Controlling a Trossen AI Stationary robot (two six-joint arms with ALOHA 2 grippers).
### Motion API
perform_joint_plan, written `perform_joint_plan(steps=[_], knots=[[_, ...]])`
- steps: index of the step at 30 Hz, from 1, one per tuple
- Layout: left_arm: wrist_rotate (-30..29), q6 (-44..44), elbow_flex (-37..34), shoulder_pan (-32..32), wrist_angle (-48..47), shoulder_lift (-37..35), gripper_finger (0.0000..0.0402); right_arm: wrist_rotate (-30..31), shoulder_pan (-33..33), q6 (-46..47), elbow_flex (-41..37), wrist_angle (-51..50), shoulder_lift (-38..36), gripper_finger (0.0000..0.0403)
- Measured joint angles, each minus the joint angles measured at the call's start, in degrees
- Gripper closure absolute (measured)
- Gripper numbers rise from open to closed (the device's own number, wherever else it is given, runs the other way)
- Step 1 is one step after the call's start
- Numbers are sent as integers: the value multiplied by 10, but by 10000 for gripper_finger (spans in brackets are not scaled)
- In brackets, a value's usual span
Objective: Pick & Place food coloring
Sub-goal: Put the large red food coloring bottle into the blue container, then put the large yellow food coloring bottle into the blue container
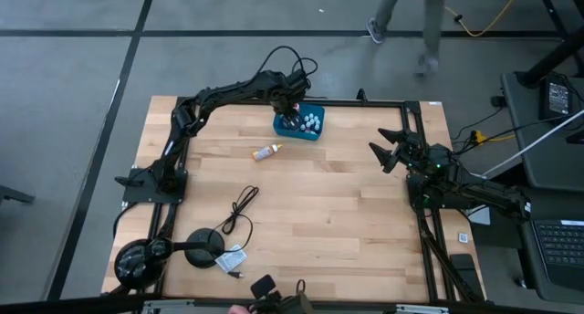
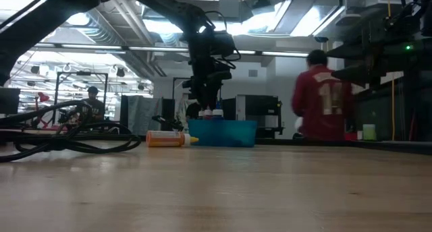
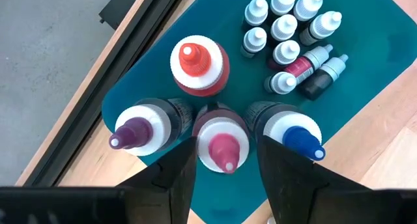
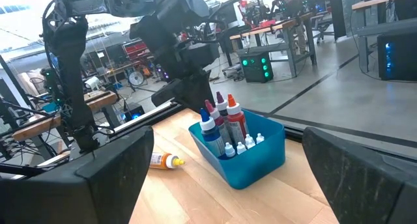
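Note:
A teal tray [image 1: 318, 134] [image 3: 384, 61] sits at the table's far edge and holds the food coloring. Several tiny white-capped bottles [image 3: 287, 35] stand in it, along with larger ones tipped red [image 3: 194, 61], purple [image 3: 137, 127], blue [image 3: 292, 133] and magenta [image 3: 221, 146]. My left gripper [image 3: 225, 175] [image 1: 290, 102] hangs over the tray, part open around the magenta-tipped bottle. One orange bottle [image 1: 266, 151] [image 2: 169, 139] lies on its side on the wood near the tray. My right gripper [image 1: 391, 150] waits open at the table's right side. My left gripper comes from above, pointing down, with one finger [image 3: 176, 178] on each side of the magenta-tipped bottle just below its white cap [image 3: 221, 136]. The bottle stands upright among the other large bottles in the tray. The fingers hide whether its base rests on the tray floor.
A black cable [image 1: 239, 212] and a round black stand [image 1: 205, 245] lie on the near-left part of the table. A black frame [image 1: 365, 102] runs around the table. A person in red [image 2: 322, 100] walks beyond the far edge. Bare wood [image 1: 338, 204] spreads across the middle.

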Motion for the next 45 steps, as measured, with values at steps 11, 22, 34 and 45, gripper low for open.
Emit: perform_joint_plan(steps=[11, 22, 34, 45], knots=[[-11, -5, 42, 0, -27, -8, 245, 0, 0, 0, 0, 0, 0, 11], [-41, -5, 48, -36, -68, -73, 208, 0, 0, 0, 0, 0, 0, 11], [-39, -26, 60, -84, -252, -71, 158, 0, 0, 0, 0, 0, 0, 11], [-9, -38, 60, -107, -315, 1, 158, 0, 0, 0, 0, 0, 0, 11]])
